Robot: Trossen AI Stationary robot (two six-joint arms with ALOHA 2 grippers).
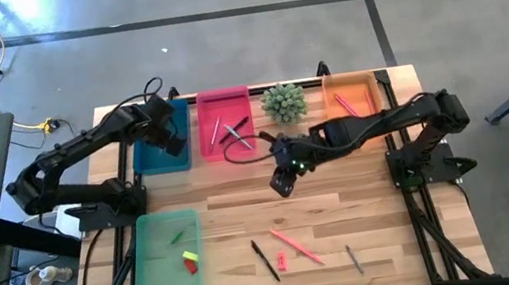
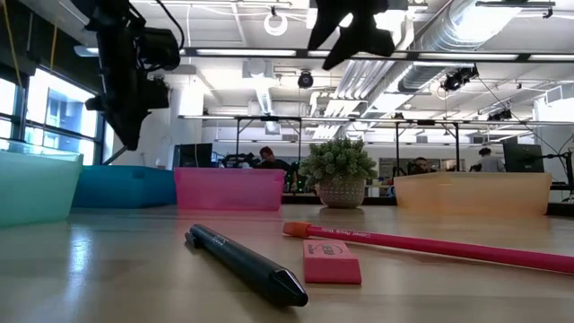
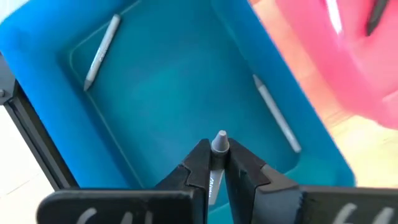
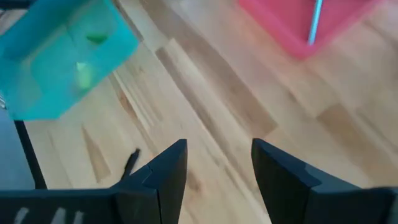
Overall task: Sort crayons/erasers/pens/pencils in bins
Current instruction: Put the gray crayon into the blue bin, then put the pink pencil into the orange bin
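The left gripper (image 3: 216, 163) hangs directly over the blue bin (image 3: 186, 74), jaws pinched on what looks like a grey pencil (image 3: 218, 144) pointing down at the 2 already inside, while the right gripper (image 1: 285, 175), jaws part open and empty, waits beside the plant (image 1: 283, 104).

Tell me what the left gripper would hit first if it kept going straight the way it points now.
Probably the floor of the blue bin. The left gripper, shut on a grey pencil, aims down into that bin, between two grey pencils lying there. Depth is hard to judge, but nothing else shows in its line.
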